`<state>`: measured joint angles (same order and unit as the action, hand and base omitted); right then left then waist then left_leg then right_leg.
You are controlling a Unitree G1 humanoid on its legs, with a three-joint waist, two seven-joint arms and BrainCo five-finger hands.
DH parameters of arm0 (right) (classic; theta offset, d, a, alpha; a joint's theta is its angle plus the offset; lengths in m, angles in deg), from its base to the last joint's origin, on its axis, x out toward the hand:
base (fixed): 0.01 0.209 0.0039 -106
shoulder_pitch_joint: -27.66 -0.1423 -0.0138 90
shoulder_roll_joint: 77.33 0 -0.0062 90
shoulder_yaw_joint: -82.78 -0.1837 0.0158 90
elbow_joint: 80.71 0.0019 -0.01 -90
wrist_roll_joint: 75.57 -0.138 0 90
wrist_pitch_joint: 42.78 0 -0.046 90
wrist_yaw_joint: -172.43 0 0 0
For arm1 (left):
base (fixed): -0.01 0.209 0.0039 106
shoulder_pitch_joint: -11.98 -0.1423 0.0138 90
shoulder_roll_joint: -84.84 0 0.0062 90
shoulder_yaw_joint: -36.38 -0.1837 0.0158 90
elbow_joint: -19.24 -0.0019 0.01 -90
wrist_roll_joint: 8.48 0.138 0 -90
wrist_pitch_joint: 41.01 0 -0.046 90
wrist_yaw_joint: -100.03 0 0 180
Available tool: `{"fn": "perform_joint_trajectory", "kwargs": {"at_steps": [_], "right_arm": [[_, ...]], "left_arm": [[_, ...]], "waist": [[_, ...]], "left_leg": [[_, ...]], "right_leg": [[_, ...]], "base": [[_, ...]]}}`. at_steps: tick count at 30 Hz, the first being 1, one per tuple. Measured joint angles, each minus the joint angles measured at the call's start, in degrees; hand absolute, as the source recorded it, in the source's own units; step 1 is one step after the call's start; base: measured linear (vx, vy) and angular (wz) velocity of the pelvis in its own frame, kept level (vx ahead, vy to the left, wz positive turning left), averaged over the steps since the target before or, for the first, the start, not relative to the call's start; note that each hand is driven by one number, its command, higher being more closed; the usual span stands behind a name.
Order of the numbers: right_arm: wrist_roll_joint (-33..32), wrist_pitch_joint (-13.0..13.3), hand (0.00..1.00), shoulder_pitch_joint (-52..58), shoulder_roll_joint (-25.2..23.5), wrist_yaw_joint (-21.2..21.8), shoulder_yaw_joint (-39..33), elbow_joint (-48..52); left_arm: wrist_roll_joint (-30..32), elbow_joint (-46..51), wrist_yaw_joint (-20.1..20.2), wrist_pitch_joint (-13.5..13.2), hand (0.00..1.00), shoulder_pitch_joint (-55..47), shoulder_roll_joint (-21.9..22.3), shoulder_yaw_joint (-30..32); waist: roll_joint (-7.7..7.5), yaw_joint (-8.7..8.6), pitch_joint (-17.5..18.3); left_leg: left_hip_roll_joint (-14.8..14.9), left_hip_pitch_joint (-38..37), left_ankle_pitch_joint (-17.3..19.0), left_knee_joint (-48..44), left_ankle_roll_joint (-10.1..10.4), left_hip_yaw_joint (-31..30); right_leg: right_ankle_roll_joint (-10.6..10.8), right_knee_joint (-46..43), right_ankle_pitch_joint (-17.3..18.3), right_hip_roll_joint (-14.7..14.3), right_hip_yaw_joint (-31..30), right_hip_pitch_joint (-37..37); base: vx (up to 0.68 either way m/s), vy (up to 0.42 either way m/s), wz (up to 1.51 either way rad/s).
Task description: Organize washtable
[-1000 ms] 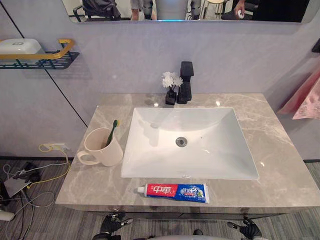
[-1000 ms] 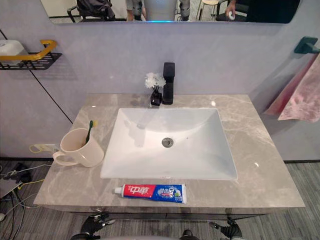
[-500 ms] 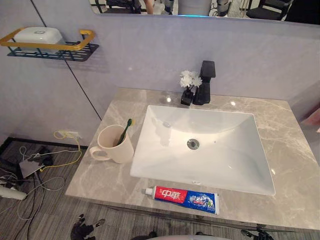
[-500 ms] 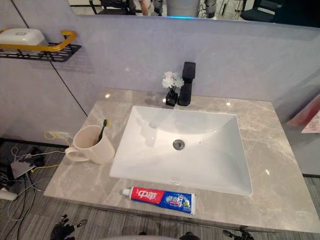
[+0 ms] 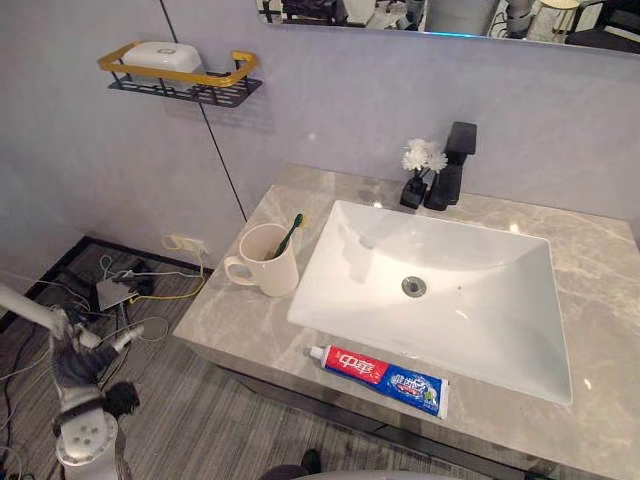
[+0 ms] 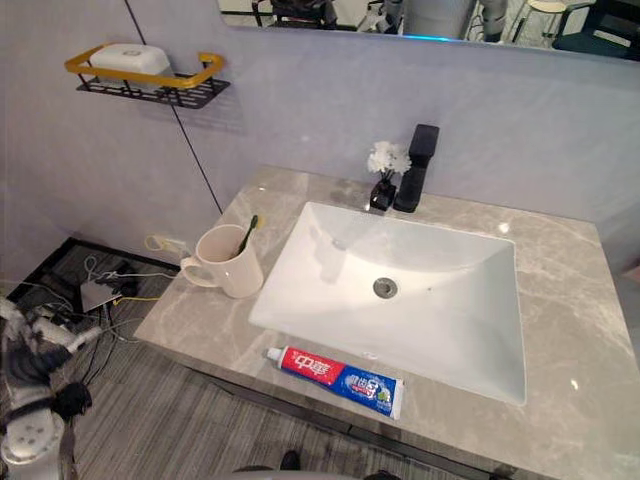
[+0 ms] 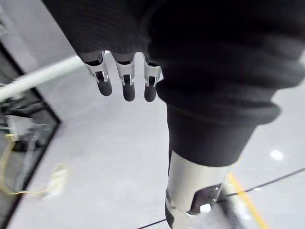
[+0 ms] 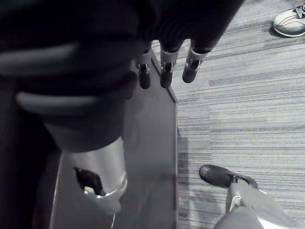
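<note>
Grey marble surface (image 5: 228,322): cream ceramic mug (image 5: 270,268) holding green toothbrush (image 5: 289,232); red-and-blue toothpaste tube (image 5: 381,367)
Left robot hand (image 7: 125,85): released
Right robot hand (image 8: 165,72): released

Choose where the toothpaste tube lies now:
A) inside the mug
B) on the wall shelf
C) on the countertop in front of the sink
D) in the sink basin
C: the toothpaste tube lies flat on the countertop, along the front edge of the sink, apart from the mug, which holds a toothbrush.
</note>
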<state>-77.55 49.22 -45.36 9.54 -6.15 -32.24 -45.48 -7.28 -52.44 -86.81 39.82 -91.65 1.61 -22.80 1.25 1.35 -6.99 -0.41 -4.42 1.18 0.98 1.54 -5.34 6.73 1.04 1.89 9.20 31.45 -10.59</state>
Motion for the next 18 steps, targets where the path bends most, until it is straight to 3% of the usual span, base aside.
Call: {"fn": "perform_joint_trajectory", "kwargs": {"at_steps": [4,7,12,18], "right_arm": [[-0.84,0.11,0.0,0.25,-0.7,0.13,0.74,0.05],[-0.87,0.44,0.0,0.23,-0.91,0.18,1.68,0.08],[-0.88,0.94,0.0,-0.31,-0.46,0.53,5.68,0.14],[-0.82,1.3,0.0,-1.07,-0.57,1.34,9.05,1.86]], "left_arm": [[4.28,18.63,-0.45,-3.88,0.0,0.98,-0.12,-10.19],[7.56,24.57,0.8,-5.36,0.0,3.08,-1.61,-19.07],[13.05,26.96,4.44,-6.39,0.0,4.97,-5.89,-31.96],[14.84,26.88,9.41,-6.49,0.0,8.89,-8.1,-42.44]], "waist": [[0.23,-0.49,0.11],[0.54,-0.74,0.27],[0.84,-2.07,0.44],[0.94,-2.45,0.47]], "left_leg": [[-0.21,0.39,0.01,-0.77,0.0,-0.93],[-0.14,0.35,0.02,-1.27,0.01,-1.13],[0.19,0.22,0.03,-1.44,0.01,-0.82],[1.05,0.33,0.0,-1.45,0.06,0.94]], "right_leg": [[-0.03,-0.05,0.02,0.05,0.65,-0.43],[-0.04,-0.1,0.02,-0.03,0.86,-0.81],[-0.4,-0.15,0.24,-0.33,0.9,-1.03],[-1.03,0.3,-0.25,-1.07,-0.73,-0.04]], "base": [[-0.02,0.005,0.12],[-0.04,0.004,0.04],[-0.05,0.004,0.01],[-0.03,0.009,-0.17]]}}
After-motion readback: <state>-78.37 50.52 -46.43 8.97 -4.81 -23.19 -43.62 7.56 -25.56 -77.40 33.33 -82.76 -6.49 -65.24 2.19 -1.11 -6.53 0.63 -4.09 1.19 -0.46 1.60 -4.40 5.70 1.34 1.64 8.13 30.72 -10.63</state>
